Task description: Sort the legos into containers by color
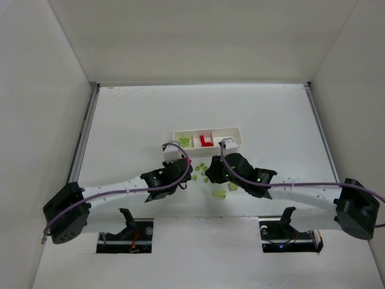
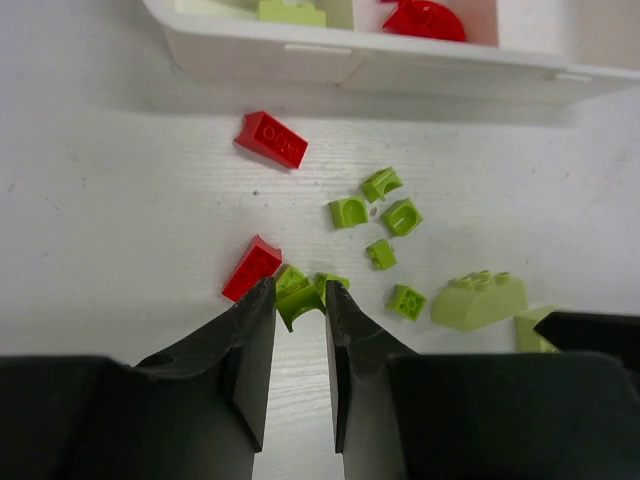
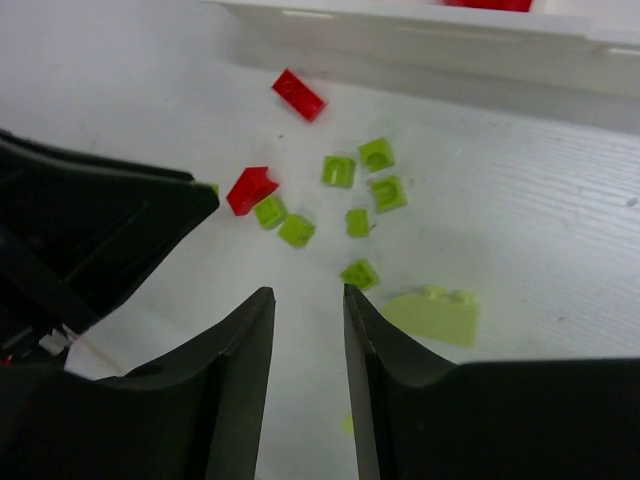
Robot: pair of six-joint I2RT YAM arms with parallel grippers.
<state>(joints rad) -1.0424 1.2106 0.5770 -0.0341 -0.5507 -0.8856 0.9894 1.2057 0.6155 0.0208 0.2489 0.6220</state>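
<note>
As tiny red and lime legos (image 2: 401, 216) lie loose, left jaws pinch a lime brick (image 2: 298, 303), right jaws ajar, empty.

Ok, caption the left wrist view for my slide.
Left gripper pinching a small lime green plastic brick beside a red plastic brick, long white plastic tray ahead.

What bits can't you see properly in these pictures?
- Top view: the little bricks are too small to count, and the two arms cover some.
- Left wrist view: the top edge cuts off the tray, hiding most of its insides.
- Left wrist view: the left hand hides the bottom of a green brick; whether it is pinched is unclear.
- Right wrist view: the left arm blocks the left side.
</note>
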